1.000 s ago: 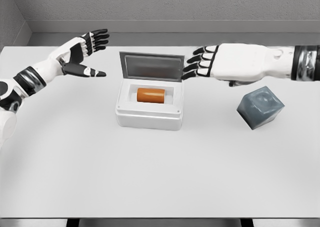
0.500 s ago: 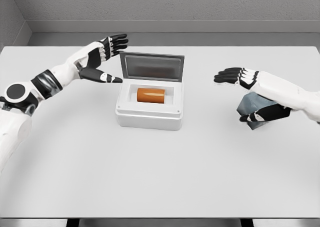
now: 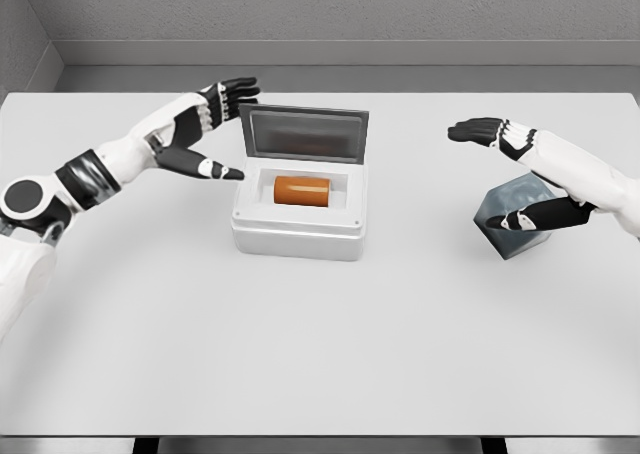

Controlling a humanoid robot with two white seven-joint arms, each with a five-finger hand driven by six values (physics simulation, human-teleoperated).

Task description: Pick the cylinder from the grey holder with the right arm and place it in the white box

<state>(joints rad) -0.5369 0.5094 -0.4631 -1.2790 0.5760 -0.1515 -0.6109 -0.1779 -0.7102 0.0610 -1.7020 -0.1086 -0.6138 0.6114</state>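
Note:
An orange cylinder (image 3: 302, 190) lies on its side inside the white box (image 3: 298, 236), whose grey lid (image 3: 303, 135) stands raised at the back. The grey holder (image 3: 516, 219) sits tilted on the table at the right, with nothing in it. My right hand (image 3: 497, 174) hovers over the holder, fingers spread, holding nothing. My left hand (image 3: 218, 126) is open just left of the lid's edge, thumb pointing at the box.
The white table (image 3: 320, 354) stretches wide in front of the box. A grey wall (image 3: 320, 14) runs behind its far edge.
My right hand drew back from the box lid to above the grey holder. My left hand came in closer to the lid's left side. The cylinder stayed in the box.

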